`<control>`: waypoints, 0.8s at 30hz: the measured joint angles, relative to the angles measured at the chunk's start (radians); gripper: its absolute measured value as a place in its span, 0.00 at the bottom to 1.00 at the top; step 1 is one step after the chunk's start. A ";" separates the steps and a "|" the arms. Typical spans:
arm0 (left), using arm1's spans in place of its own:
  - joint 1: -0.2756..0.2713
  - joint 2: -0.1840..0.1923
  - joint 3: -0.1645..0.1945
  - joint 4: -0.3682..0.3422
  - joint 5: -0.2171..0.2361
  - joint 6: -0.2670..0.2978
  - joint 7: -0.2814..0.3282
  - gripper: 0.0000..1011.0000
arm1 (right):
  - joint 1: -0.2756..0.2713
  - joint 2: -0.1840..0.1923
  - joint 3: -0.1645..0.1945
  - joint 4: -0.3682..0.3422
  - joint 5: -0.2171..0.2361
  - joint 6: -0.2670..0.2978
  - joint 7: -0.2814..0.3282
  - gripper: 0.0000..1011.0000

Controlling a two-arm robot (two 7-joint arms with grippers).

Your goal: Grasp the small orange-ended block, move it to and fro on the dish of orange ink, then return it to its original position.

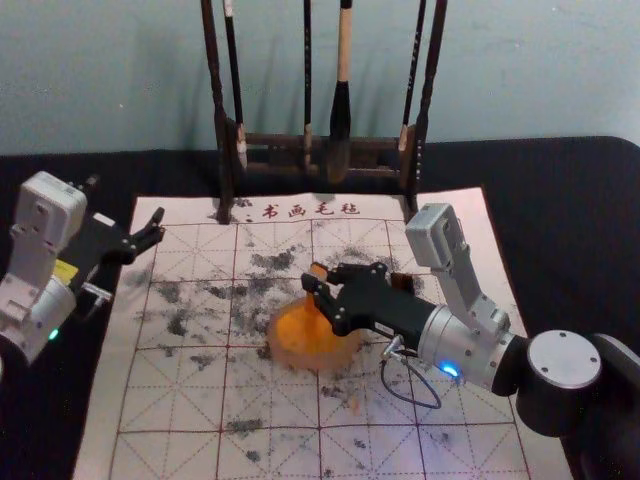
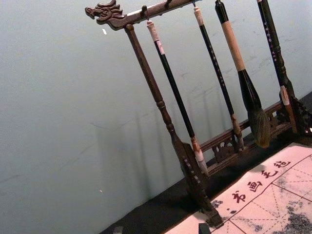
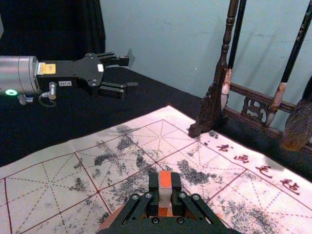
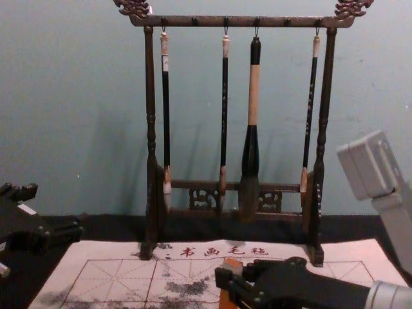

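Observation:
Above the dish, my right gripper (image 1: 320, 284) is shut on the small block (image 1: 318, 270), which stands upright with an orange end on top. In the right wrist view the block (image 3: 165, 190) has a white band below that end, held between the fingertips of my right gripper (image 3: 165, 182). The round dish (image 1: 288, 357) of orange ink lies on the mat under the block; whether the block's lower end touches the ink I cannot tell. My left gripper (image 1: 150, 232) is parked at the left beyond the mat, open and holding nothing; its fingertips (image 2: 161, 229) stand apart.
A white calligraphy mat (image 1: 170, 405) with red grid lines and black ink smudges covers the black table. Behind it stands a dark wooden rack (image 4: 151, 129) with hanging brushes, the thickest brush (image 4: 253, 96) right of its middle. A small dark brown object (image 1: 402, 282) sits behind my right gripper.

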 joint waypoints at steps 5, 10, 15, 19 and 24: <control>0.000 0.000 0.000 0.000 0.000 0.000 0.000 0.99 | -0.001 0.000 -0.004 0.001 -0.006 -0.003 0.000 0.13; 0.000 0.000 0.000 0.000 0.000 0.000 0.000 0.99 | -0.003 -0.002 -0.006 0.009 -0.016 -0.014 -0.007 0.13; 0.000 0.000 0.000 0.000 0.000 0.000 0.000 0.99 | -0.004 -0.006 -0.007 0.014 -0.024 -0.018 -0.009 0.13; 0.000 0.000 0.000 0.000 0.000 0.000 0.000 0.99 | -0.004 -0.009 -0.007 0.017 -0.028 -0.018 -0.012 0.13; 0.000 0.000 0.000 0.000 0.000 0.000 0.000 0.99 | -0.004 -0.012 -0.004 0.019 -0.031 -0.018 -0.014 0.13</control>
